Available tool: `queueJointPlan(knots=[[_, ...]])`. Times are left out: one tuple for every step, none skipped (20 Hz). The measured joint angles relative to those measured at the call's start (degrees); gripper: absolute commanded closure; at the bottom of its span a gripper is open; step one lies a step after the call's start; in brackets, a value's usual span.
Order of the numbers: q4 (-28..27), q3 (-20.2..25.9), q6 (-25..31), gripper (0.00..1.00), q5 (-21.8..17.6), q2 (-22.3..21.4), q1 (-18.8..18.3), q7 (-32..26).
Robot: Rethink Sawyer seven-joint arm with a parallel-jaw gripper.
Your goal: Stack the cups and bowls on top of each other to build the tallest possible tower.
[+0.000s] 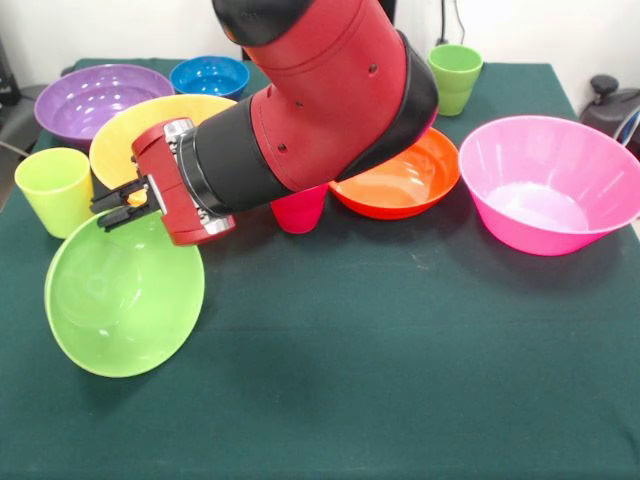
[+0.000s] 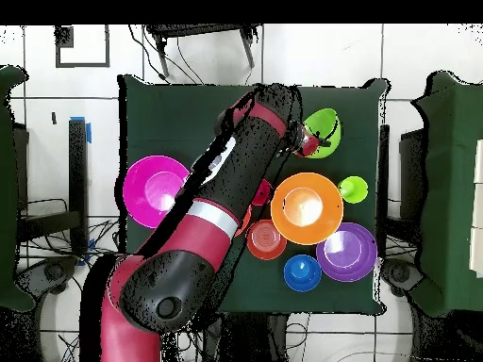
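My gripper (image 1: 108, 210) (image 2: 305, 141) is shut on the upper rim of the lime green bowl (image 1: 120, 300) (image 2: 324, 130), which is tipped up on its edge at the table's corner with its opening facing the front camera. Beside it stand a light green cup (image 1: 52, 188) (image 2: 354, 189) and the big yellow-orange bowl (image 1: 130, 128) (image 2: 307, 207). The red-pink cup (image 1: 298, 212), orange bowl (image 1: 400, 182) and large pink bowl (image 1: 550, 185) (image 2: 156, 189) sit apart on the cloth. No tower shows in either view.
The purple bowl (image 1: 88, 100) (image 2: 347, 252), blue bowl (image 1: 210, 75) (image 2: 302, 271) and a second green cup (image 1: 455, 78) stand along the far edge. A small orange bowl (image 2: 267, 240) lies next to my arm. The arm stretches across the table's middle.
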Motion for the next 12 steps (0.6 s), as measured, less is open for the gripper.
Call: queueJointPlan(knots=[[-0.3, -0.1, 0.3, 1.00, -0.4, 0.3, 0.0, 0.0], [-0.5, -0.2, 0.6, 1.00, -0.9, 0.5, 0.0, 0.0], [-0.7, -0.3, 0.6, 1.00, -1.6, 0.8, 0.0, 0.0], [-0.7, -0.3, 0.6, 1.00, -2.1, 0.9, 0.0, 0.0], [-0.6, -0.3, 0.6, 1.00, -2.6, 0.9, 0.1, 0.0], [-0.6, -0.3, 0.6, 1.00, -2.9, 0.9, 0.1, 0.0], [-0.6, -0.3, 0.6, 1.00, -3.5, 0.9, 0.1, 0.0], [-0.4, -0.3, 0.6, 1.00, -4.1, 0.8, 0.1, 0.0], [-0.2, -0.3, 0.6, 1.00, -4.9, 0.7, 0.2, 0.0], [-0.1, -0.3, 0.6, 1.00, -5.3, 0.7, 0.2, 0.0], [0.1, -0.3, 0.6, 1.00, -6.0, 0.6, 0.3, 0.0], [0.3, -0.3, 0.6, 1.00, -6.7, 0.5, 0.3, 0.0]])
